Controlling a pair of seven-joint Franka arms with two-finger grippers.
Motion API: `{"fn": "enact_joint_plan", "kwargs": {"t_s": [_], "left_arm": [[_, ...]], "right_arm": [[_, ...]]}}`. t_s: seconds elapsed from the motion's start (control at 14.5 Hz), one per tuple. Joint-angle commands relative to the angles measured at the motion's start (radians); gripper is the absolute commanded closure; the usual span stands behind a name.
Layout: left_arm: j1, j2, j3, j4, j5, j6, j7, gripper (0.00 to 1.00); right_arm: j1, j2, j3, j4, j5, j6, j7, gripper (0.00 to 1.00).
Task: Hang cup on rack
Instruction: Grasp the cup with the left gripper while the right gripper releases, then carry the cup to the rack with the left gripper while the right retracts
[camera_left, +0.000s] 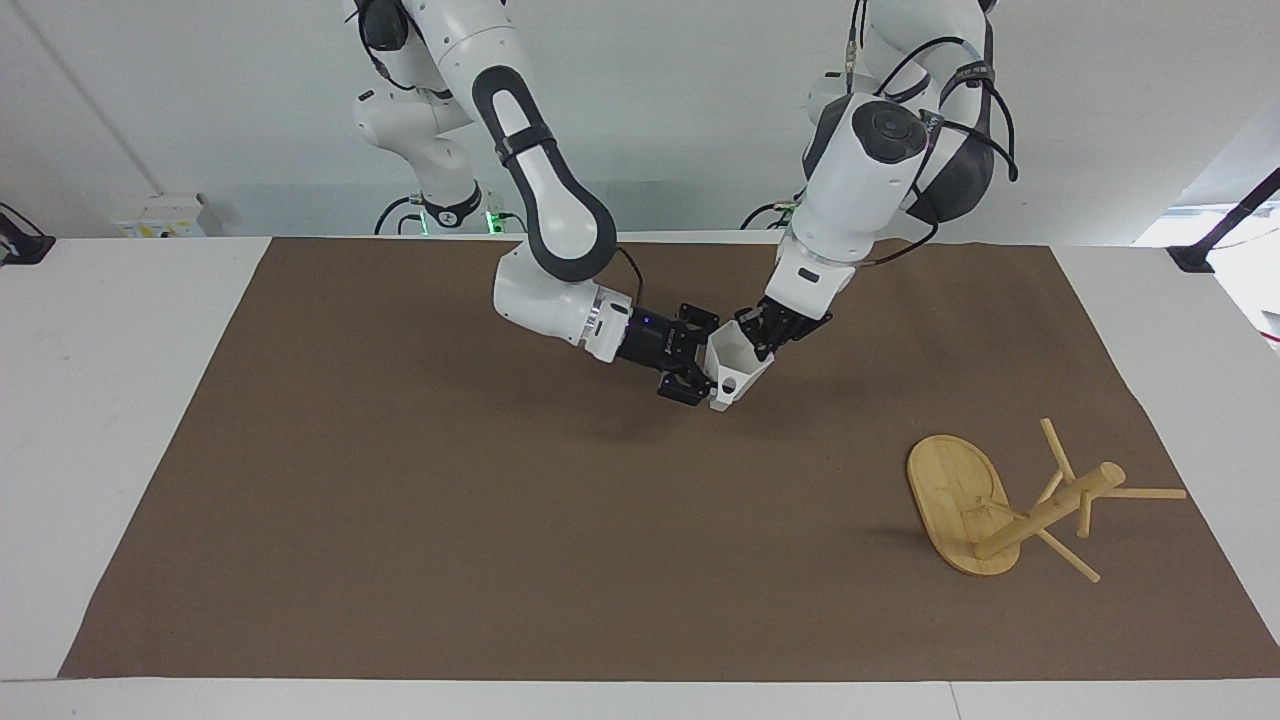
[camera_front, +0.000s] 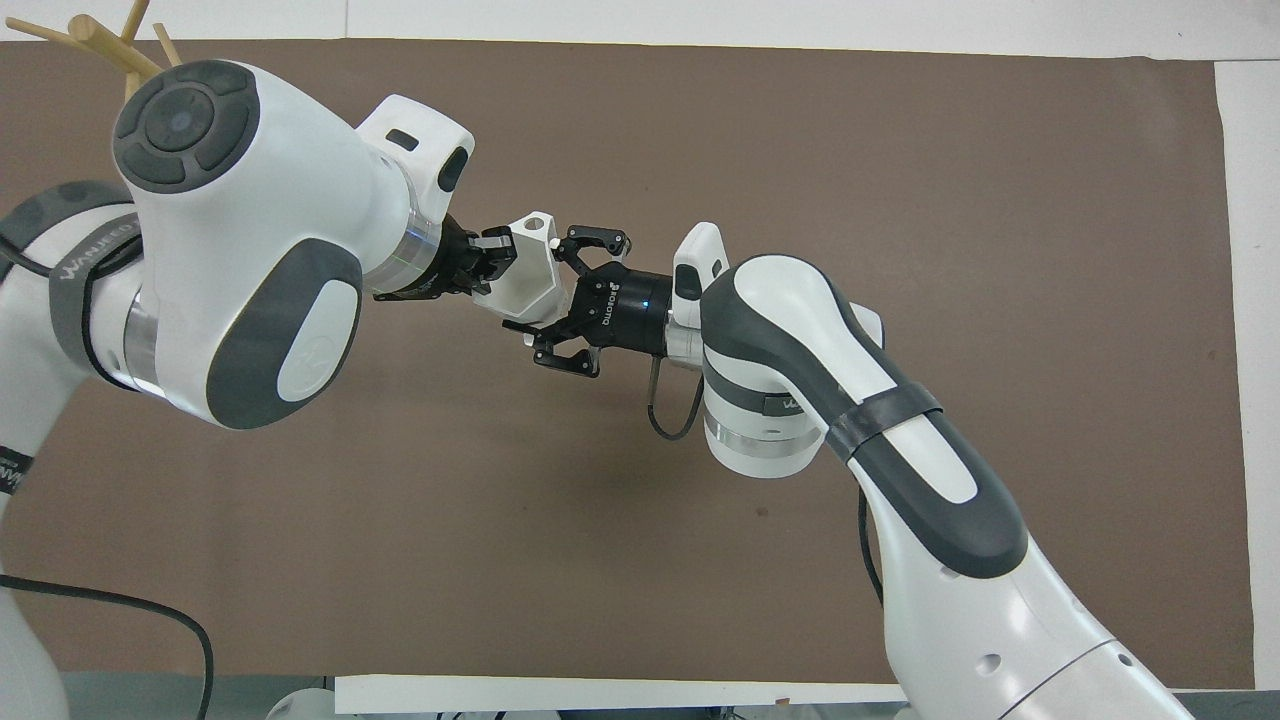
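The white faceted cup (camera_left: 738, 366) (camera_front: 527, 283) hangs tilted in the air over the middle of the brown mat, held from both sides. My right gripper (camera_left: 700, 370) (camera_front: 553, 297) is shut on its narrow base end. At the wide end, my left gripper (camera_left: 762, 338) (camera_front: 487, 263) is shut on the rim. The bamboo rack (camera_left: 1000, 505) stands upright on the mat toward the left arm's end, its oval base flat and its pegs sticking out. In the overhead view only the rack's peg tips (camera_front: 100, 40) show past the left arm.
A brown mat (camera_left: 400, 520) covers most of the white table (camera_left: 110, 400). A black cable (camera_front: 120, 610) lies at the robots' edge of the table, near the left arm.
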Motion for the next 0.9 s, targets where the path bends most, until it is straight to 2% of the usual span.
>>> {"fn": "enact_joint_plan", "kwargs": {"t_s": [0.0,0.07,0.14,0.21,0.62,0.76,0.83], "left_arm": [[-0.013,-0.014,0.013,-0.026,-0.013,0.033,-0.052,1.00],[-0.013,-0.014,0.013,-0.026,-0.013,0.033,-0.052,1.00],[-0.013,-0.014,0.013,-0.026,-0.013,0.033,-0.052,1.00],[-0.013,-0.014,0.013,-0.026,-0.013,0.033,-0.052,1.00],[-0.013,-0.019,0.017,-0.043,-0.013,0.042,-0.100,1.00],[0.001,-0.022,0.018,-0.056,-0.013,0.085,-0.108,1.00],[0.011,-0.029,0.023,-0.074,-0.013,0.123,-0.118,1.00]], "right_arm": [[-0.003,-0.002,0.002,0.008,0.019,0.010,-0.007,0.45],[-0.003,-0.002,0.002,0.008,0.017,0.010,-0.007,0.43],[-0.005,-0.002,0.002,0.008,0.018,0.010,-0.004,0.25],[-0.009,-0.002,0.002,0.008,0.019,0.007,0.002,0.01],[-0.072,-0.032,-0.001,0.017,-0.029,-0.011,0.088,0.00],[-0.127,-0.055,-0.003,0.018,-0.142,-0.066,0.131,0.00],[-0.180,-0.060,-0.003,0.024,-0.232,-0.139,0.156,0.00]]}}
